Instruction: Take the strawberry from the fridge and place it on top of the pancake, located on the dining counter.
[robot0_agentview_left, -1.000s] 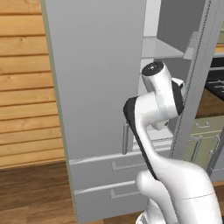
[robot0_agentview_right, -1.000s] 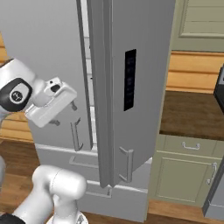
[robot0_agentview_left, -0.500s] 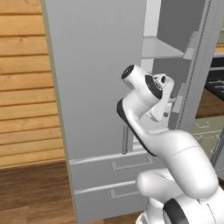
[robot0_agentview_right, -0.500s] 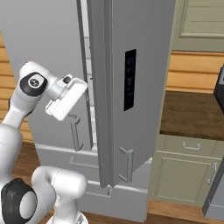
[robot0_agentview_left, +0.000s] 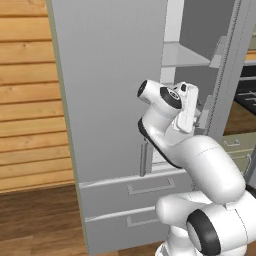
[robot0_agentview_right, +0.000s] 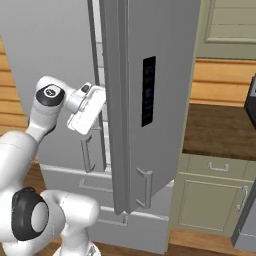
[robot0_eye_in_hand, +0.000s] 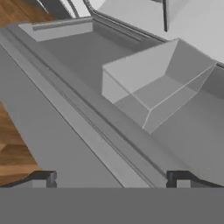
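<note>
My gripper hangs wide open, holding nothing, and over the last second I've swung it up toward the gap beside the fridge door. Just ahead sits an empty door bin; beyond, white shelves. The strawberry is probably deeper inside, unseen.

Tall light-grey fridge straight ahead of the claw, right door partly open, left door shut. Pale shelf visible inside, above and beyond the claw. Two wide drawers below. Grey bin, probably a door bin, close ahead of the claw.
</note>
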